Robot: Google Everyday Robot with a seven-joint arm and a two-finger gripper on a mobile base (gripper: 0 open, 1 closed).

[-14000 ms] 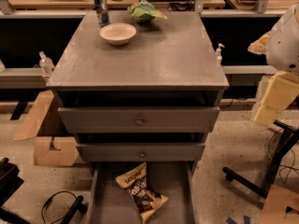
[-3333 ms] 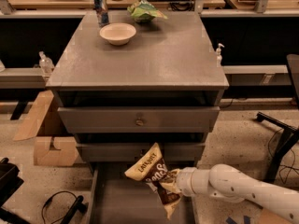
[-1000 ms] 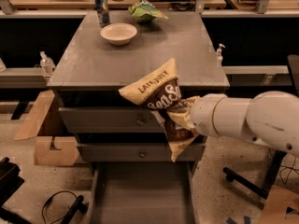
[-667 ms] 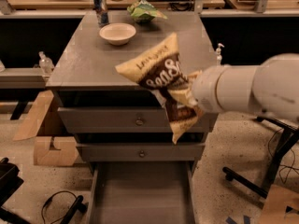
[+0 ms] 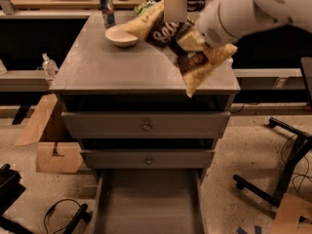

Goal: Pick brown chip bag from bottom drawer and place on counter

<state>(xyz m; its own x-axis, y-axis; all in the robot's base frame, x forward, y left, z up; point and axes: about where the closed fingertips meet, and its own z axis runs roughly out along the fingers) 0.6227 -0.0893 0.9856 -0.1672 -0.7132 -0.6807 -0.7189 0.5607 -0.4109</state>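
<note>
Chip bag (image 5: 168, 33): I am holding it in the air above the right half of the counter (image 5: 112, 67). It is hanging tilted, one tan end pointing up and left toward the white bowl (image 5: 122, 35), the other tan end drooping near the counter's front right edge. Whether that lower end is touching the top, I cannot tell.

My gripper (image 5: 194, 39) is clamping the bag near its dark middle, fingers closed on it, my arm reaching in from the upper right.

The bowl is sitting at the counter's back left, with a can (image 5: 106, 9) standing just behind it and a green bag (image 5: 145, 5) lying at the back edge.

Below, the bottom drawer (image 5: 146, 204) is standing pulled out under two knobbed drawers (image 5: 145, 126). A cardboard box (image 5: 48, 145) is sitting on the floor to the left.
</note>
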